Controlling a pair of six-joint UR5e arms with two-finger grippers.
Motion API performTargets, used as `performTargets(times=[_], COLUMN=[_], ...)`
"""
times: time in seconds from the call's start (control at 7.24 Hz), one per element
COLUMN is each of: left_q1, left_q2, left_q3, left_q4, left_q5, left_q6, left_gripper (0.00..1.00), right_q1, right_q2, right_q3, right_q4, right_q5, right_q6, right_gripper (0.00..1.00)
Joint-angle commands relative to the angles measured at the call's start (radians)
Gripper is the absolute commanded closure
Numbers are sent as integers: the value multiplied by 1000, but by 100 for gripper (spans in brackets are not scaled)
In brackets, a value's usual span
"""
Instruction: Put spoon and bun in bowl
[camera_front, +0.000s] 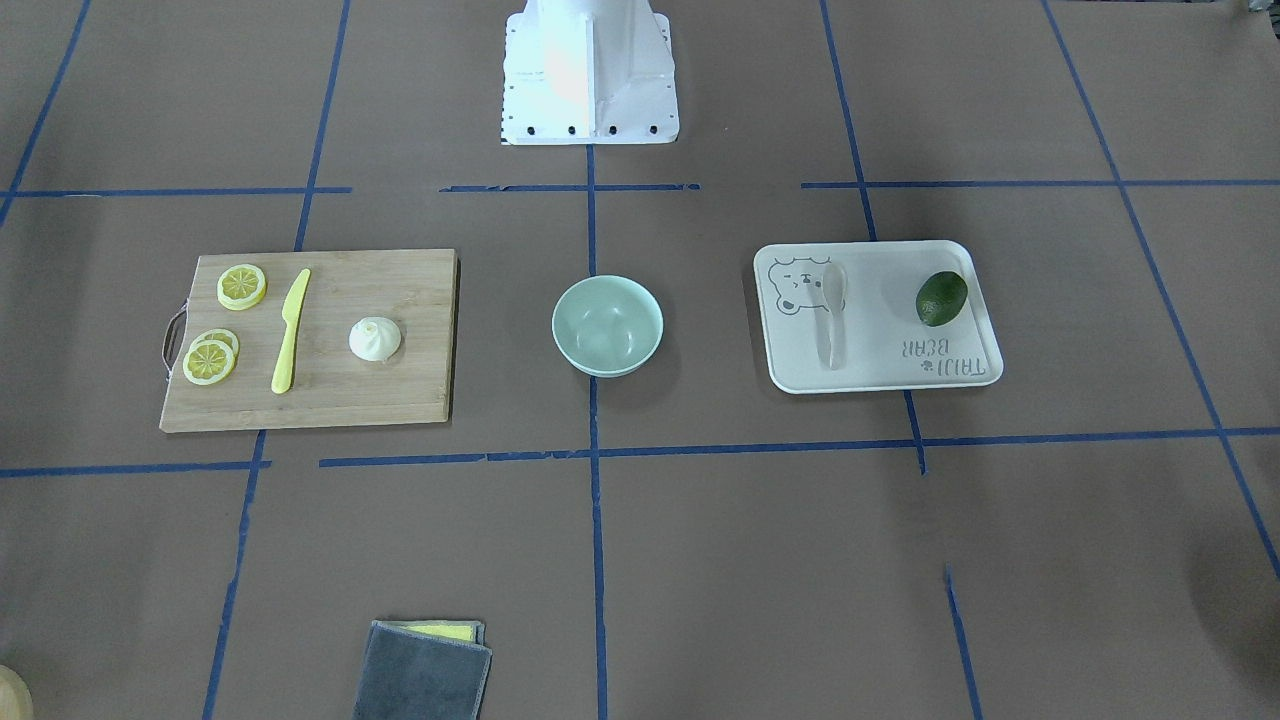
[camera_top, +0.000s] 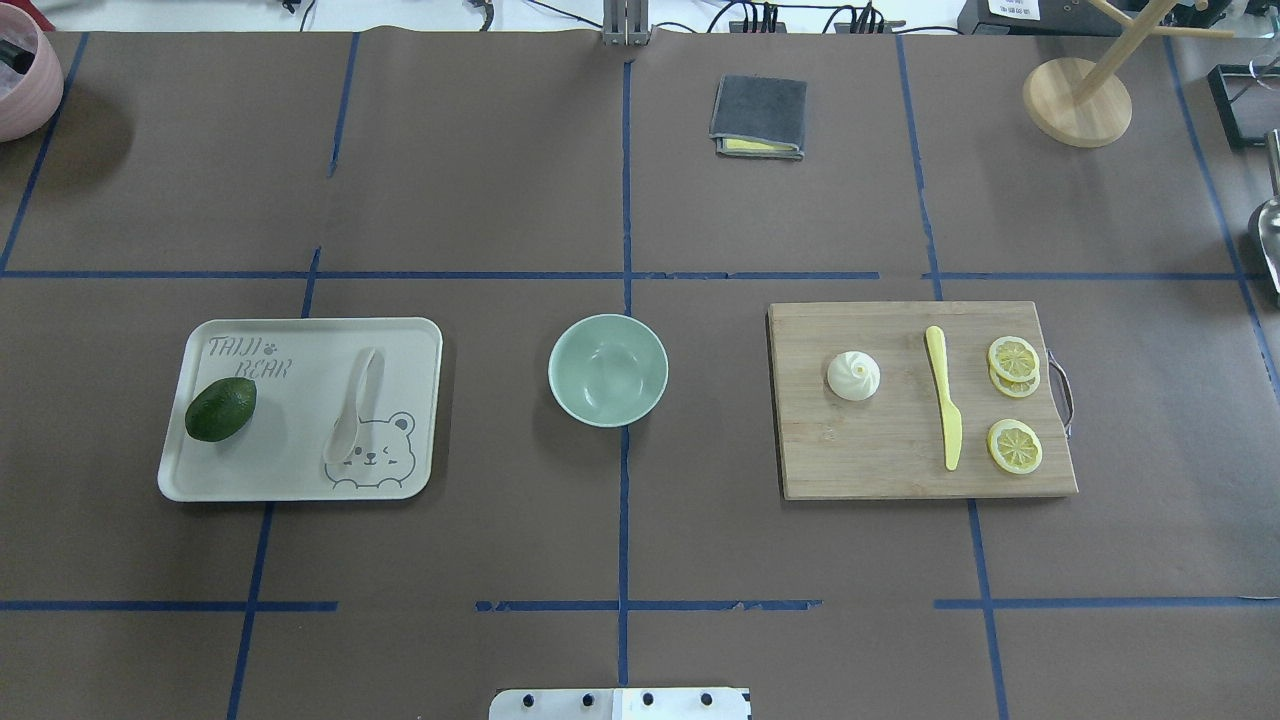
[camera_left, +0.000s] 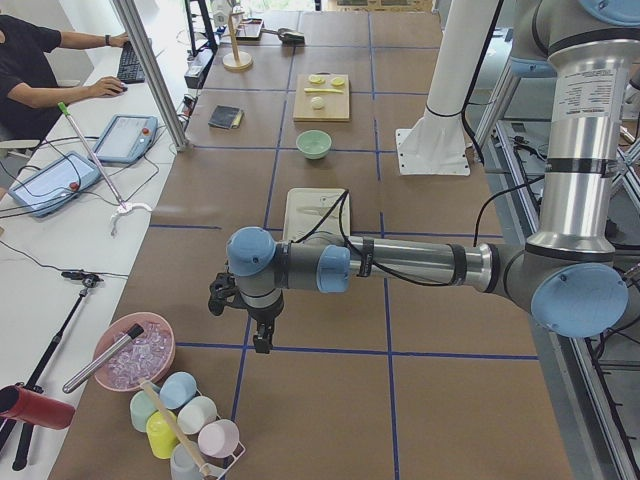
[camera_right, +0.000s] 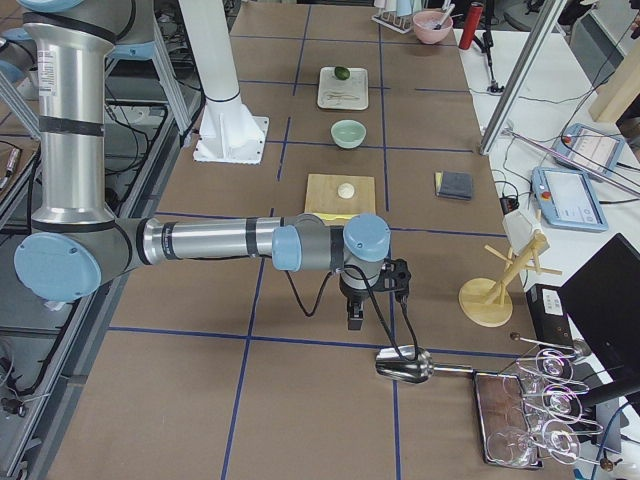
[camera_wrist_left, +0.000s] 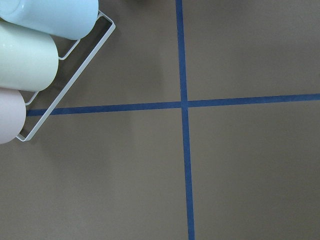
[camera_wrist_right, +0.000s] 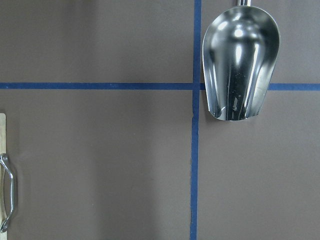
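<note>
Spoon (camera_top: 352, 405) lay on the tray (camera_top: 300, 340) left of the bowl (camera_top: 607, 369), long axis toward and away from the robot; bun (camera_top: 853, 376) sat on the cutting board (camera_top: 900, 470) to its right. Left gripper (camera_left: 262, 345), nearer the spoon, and right gripper (camera_right: 354, 322), nearer the bun, hung downward from level, outstretched forearms at the table's ends; jaw state could not be told.

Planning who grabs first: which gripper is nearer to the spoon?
Left. The left gripper hovers beyond the tray holding the spoon; the right gripper hangs past the cutting board, across the bowl from it.
</note>
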Motion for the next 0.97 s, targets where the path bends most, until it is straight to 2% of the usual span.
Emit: performTargets(times=[0.0,0.14,0.41,0.69,0.83], left_q1=[0,5,116,279,372], left_q2=[-1,-14,-73,-191,-199], left_q3=[-2,-52,-179,-215,-230], left_q4=[-4,-7,-25,-100,-152], left_q5=[-2,0,8,8,12], left_q6=[-2,-15,-120,-433,-542], left_gripper=[0,0,0,0,0], right_q1=[-2,0,-2,-5,-5], right_q2=[3,5,37,72,101], right_q3=[5,6,16,20,23], right_q4=[0,0,0,0,0], right_q5=[-2,-2,-2,0,0], right_q6=[1,1,3,3,3], right_gripper=[0,0,0,0,0])
